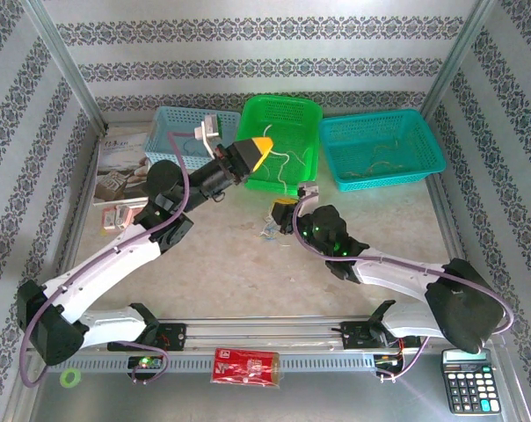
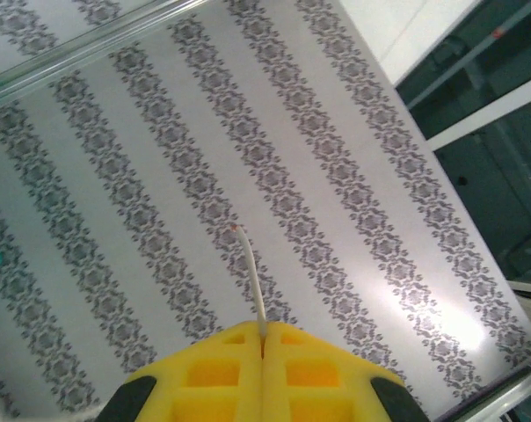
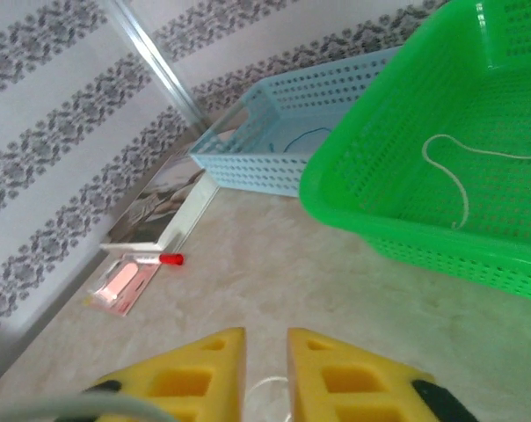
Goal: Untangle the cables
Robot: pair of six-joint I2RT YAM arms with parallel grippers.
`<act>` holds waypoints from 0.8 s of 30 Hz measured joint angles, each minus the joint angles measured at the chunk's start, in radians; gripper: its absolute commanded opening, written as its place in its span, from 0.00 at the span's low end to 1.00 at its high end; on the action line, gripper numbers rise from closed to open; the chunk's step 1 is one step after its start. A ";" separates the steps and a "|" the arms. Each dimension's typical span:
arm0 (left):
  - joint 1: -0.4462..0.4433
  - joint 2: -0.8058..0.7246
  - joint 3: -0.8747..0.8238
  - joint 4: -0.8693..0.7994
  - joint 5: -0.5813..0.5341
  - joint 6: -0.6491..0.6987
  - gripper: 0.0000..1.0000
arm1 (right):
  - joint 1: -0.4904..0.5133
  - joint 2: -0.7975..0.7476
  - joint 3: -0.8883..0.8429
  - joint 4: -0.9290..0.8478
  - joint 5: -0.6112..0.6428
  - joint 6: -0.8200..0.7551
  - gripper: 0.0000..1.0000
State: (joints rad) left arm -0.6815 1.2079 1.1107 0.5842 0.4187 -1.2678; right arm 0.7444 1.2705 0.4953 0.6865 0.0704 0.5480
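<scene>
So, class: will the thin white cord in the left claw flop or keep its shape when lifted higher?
Probably light: the cord is very thin. Its short end juts nearly straight past the shut left claw, so short lengths may hold shape. Longer lengths likely flop: from above, it droops in loose curves over the green basket.

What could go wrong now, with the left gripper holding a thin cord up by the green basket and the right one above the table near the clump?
The left gripper pinches the thin white cord close to its end, so a tug could slip it free. The right gripper hovers near the cable clump with a pale loop in the narrow gap between its fingers; it may catch several strands and drag the clump.
</scene>
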 measured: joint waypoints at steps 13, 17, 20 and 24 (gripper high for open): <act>0.000 0.044 0.280 -0.086 0.024 0.046 0.00 | 0.000 0.027 -0.106 0.135 0.177 0.045 0.19; 0.001 0.045 0.357 -0.119 0.024 0.087 0.00 | 0.000 0.030 -0.191 0.145 0.222 0.082 0.32; 0.003 0.047 0.398 -0.133 0.026 0.109 0.00 | 0.000 0.033 -0.245 0.156 0.253 0.109 0.37; 0.015 0.053 0.423 -0.140 0.026 0.125 0.00 | 0.003 0.032 -0.291 0.160 0.286 0.135 0.47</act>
State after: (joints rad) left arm -0.6662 1.2613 1.5341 0.4442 0.4446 -1.1427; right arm 0.7471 1.3029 0.2039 0.8467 0.3569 0.6830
